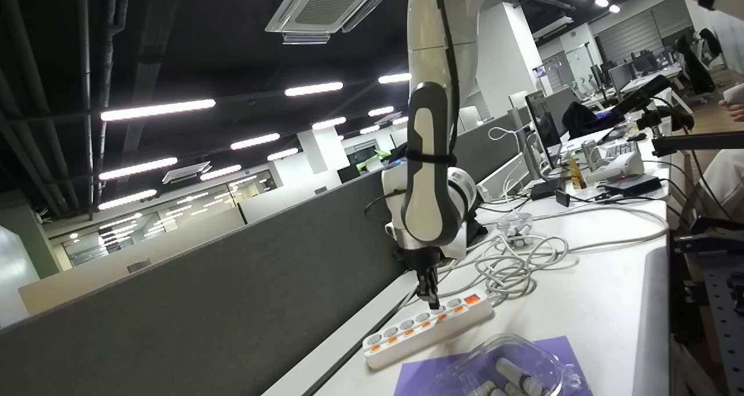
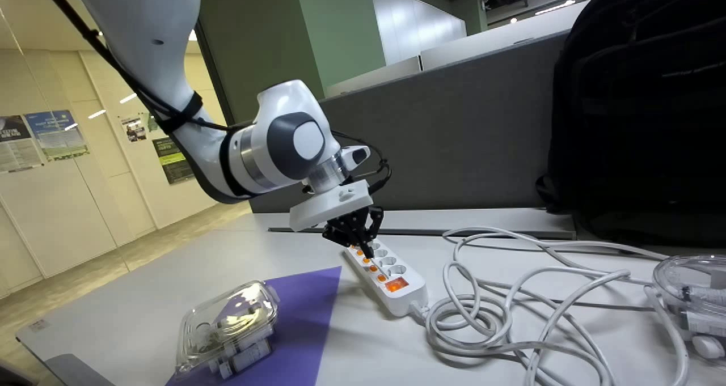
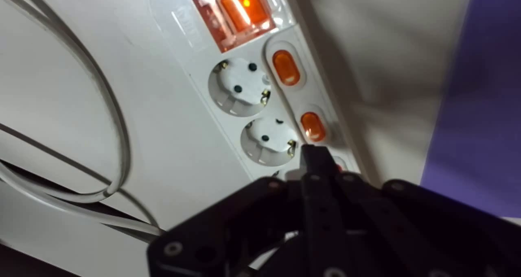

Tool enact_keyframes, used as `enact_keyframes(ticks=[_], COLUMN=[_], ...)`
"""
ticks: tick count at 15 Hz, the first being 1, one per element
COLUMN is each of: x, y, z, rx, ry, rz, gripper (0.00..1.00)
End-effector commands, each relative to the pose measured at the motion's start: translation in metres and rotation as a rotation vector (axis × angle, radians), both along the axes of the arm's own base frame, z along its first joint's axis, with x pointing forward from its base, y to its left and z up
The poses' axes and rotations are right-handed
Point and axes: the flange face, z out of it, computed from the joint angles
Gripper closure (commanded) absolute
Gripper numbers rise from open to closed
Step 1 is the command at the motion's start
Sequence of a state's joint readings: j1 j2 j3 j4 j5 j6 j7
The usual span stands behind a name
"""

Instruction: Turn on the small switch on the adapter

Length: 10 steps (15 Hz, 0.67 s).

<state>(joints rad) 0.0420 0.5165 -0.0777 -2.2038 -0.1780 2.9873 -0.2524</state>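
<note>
The adapter is a long white power strip that lies on the white desk. It shows in both exterior views (image 1: 430, 336) (image 2: 376, 285) and in the wrist view (image 3: 203, 57). A row of small orange switches (image 3: 286, 67) (image 3: 313, 126) runs beside the round sockets. A large orange switch (image 3: 244, 8) with a bright spot sits at the cord end. My gripper (image 3: 317, 151) is shut and empty, pointing down over the strip, also in both exterior views (image 1: 435, 304) (image 2: 368, 254). Its tips partly hide a further small switch. I cannot tell whether they touch the strip.
Tangled white cables (image 2: 482, 323) (image 1: 517, 268) lie by the strip's cord end. A purple sheet (image 2: 306, 323) bears a clear plastic box (image 2: 227, 329) on the other side. A grey partition (image 2: 454, 142) stands behind, with a black backpack (image 2: 641, 108). A second clear container (image 2: 695, 295) stands beyond the cables.
</note>
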Motion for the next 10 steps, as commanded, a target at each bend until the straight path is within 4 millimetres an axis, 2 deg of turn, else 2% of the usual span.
enact_keyframes(ticks=[1, 6, 10], x=[0.013, 0.01, 0.01], y=[-0.008, -0.007, 0.0], z=[-0.007, -0.017, -0.013], rx=[-0.008, -0.004, 0.011], ry=[-0.006, 0.01, 0.007], rz=[-0.065, -0.074, -0.065], gripper=[1.0, 1.0, 1.0])
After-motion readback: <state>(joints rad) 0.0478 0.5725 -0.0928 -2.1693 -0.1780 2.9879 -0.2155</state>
